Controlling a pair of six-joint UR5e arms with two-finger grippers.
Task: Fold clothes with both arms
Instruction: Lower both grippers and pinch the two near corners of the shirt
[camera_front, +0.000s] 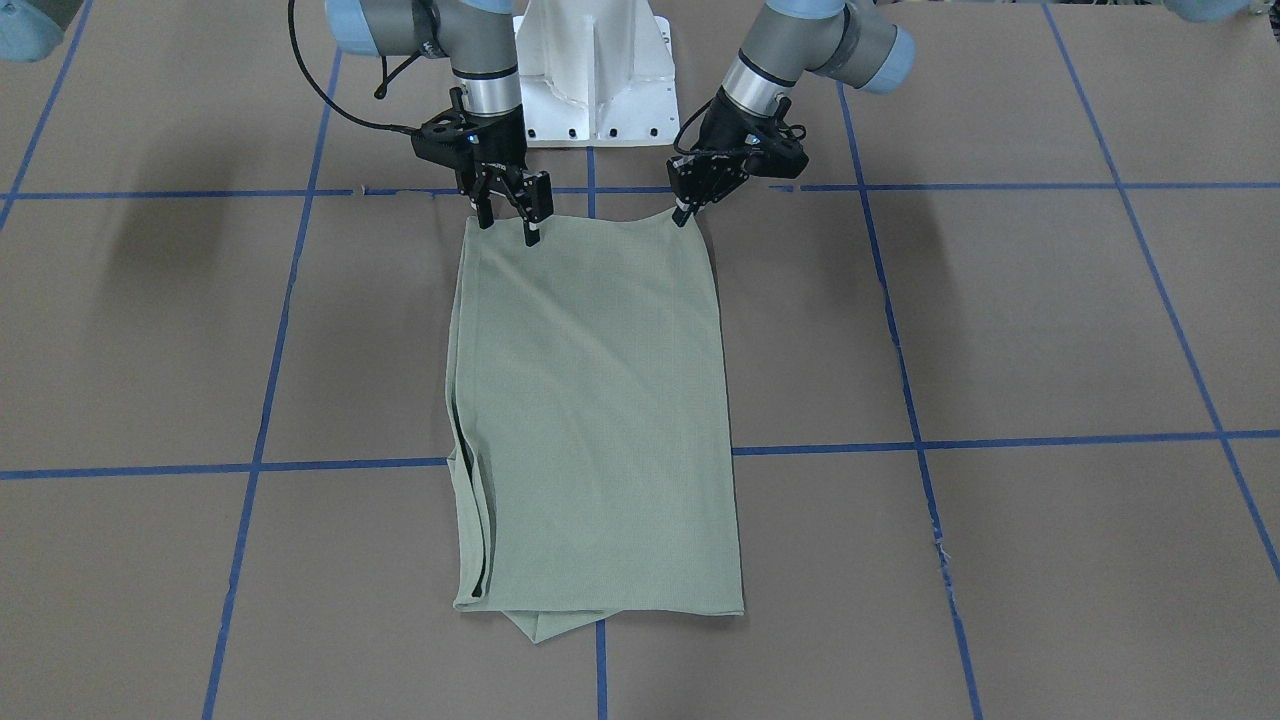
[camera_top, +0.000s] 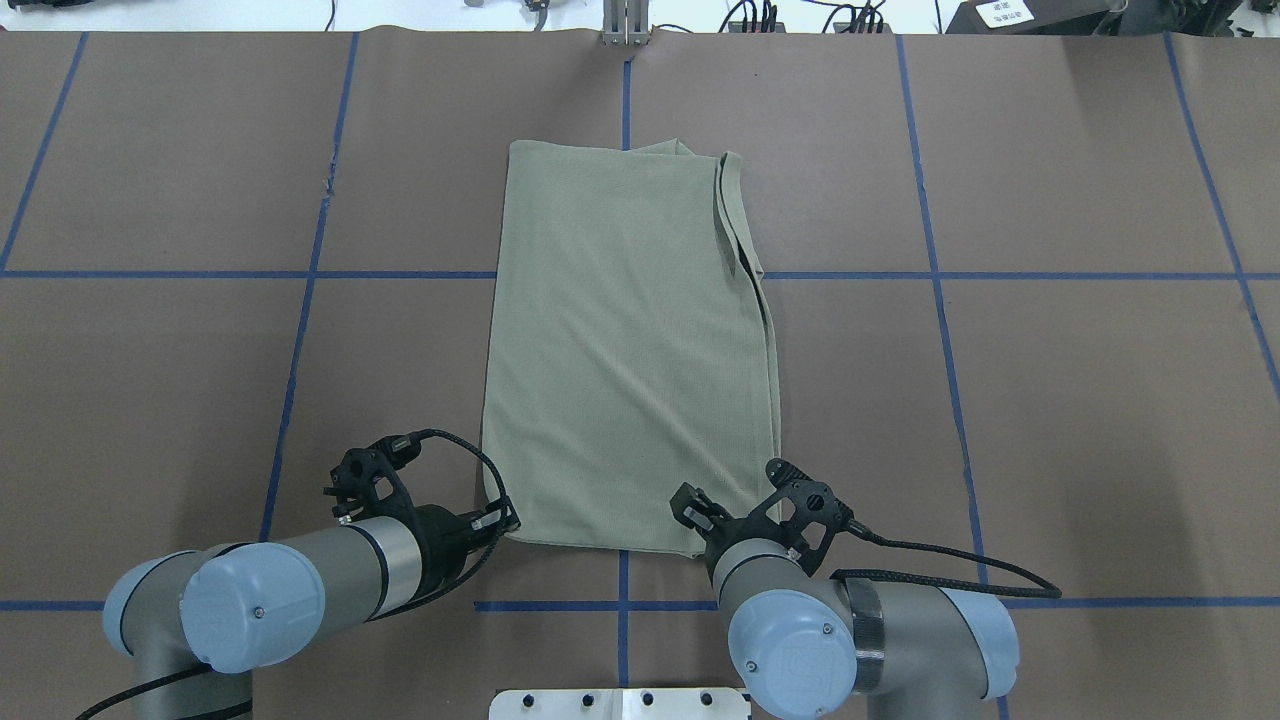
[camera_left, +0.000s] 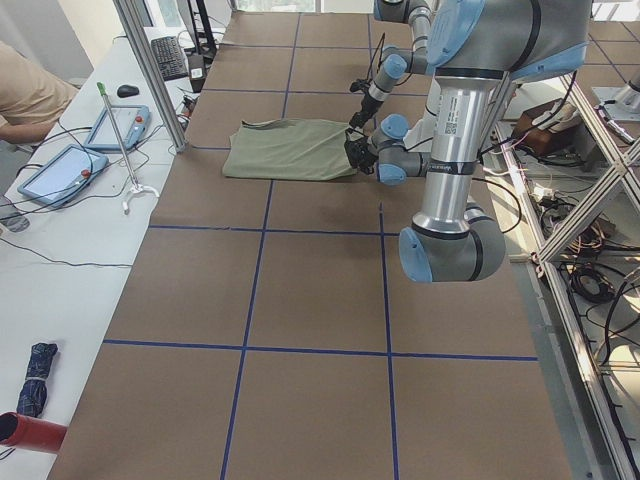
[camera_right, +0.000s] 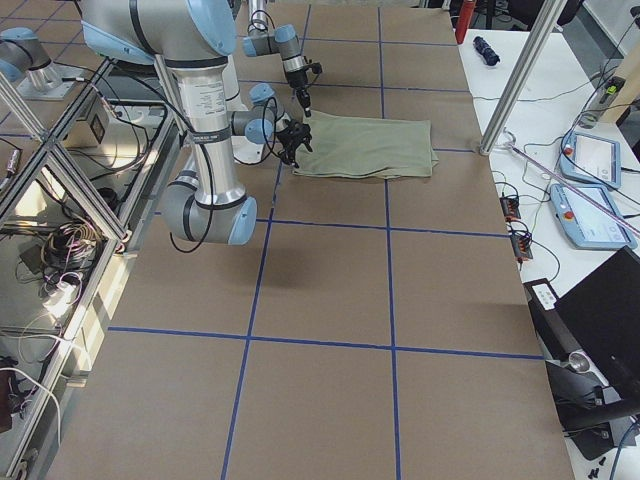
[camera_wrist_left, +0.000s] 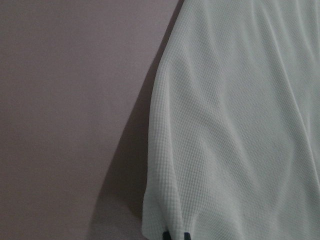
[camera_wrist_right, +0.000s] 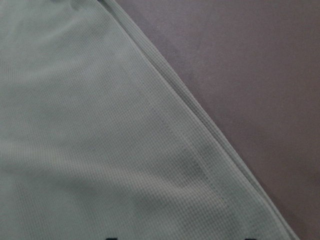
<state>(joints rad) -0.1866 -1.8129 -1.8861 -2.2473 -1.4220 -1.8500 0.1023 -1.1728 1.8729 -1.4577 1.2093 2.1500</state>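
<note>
At the near edge of the shirt (camera_front: 600, 400), by the pedestal (camera_front: 595, 80), you have a tool at each corner. The left tool (camera_front: 684, 216) is pinched almost closed on its corner, which rides slightly up off the bench (camera_front: 1000, 330). The right tool (camera_front: 510, 228) is spread wide over its corner, gripping nothing. The shirt lies mid-bench, folded to a long rectangle, with broad brown surface on both sides. Its right-hand edge shows stacked layers, and a flap (camera_front: 540, 625) pokes out at the far end. Overhead you can't judge either opening, but the front view shows both. The wrist cameras crop the fingertips to dark slivers.
</note>
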